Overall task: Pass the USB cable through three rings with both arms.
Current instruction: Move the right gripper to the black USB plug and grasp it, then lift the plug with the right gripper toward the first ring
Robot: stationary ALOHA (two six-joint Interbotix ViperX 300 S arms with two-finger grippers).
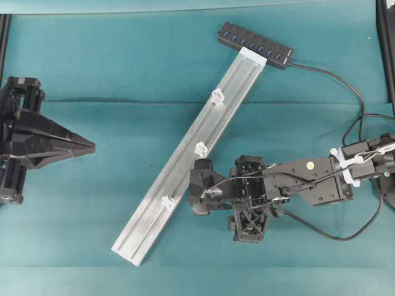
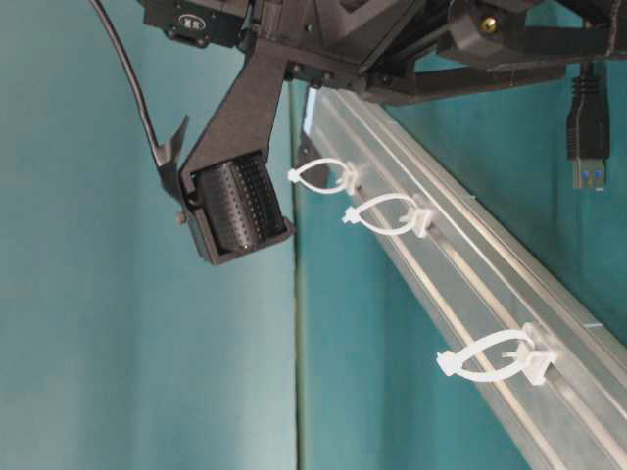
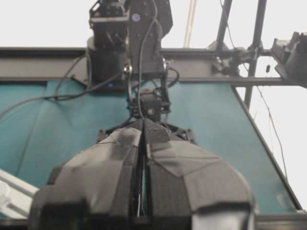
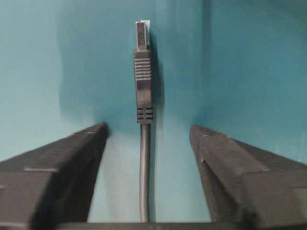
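The USB cable's black plug [image 4: 143, 76] lies flat on the teal cloth. Its cord [image 4: 145, 177] runs back between the fingers of my right gripper [image 4: 148, 132], which is open and touches neither. From overhead this gripper [image 1: 199, 188] hangs just right of the silver rail and hides the plug; the cable [image 1: 333, 236] loops away behind it. The three rings [image 1: 217, 95] [image 1: 201, 148] [image 1: 166, 201] are white clips along the rail, all without cable in them. In the table-level view the plug [image 2: 587, 147] shows beyond the rings [image 2: 387, 213]. My left gripper [image 1: 86, 147] [image 3: 144, 123] is shut on nothing, far left.
The silver rail [image 1: 185, 154] runs diagonally across the middle of the cloth. A black multi-port hub [image 1: 254, 44] lies at its far end, and its cord [image 1: 336, 79] curves off to the right. A fold in the cloth [image 1: 123, 102] crosses the table.
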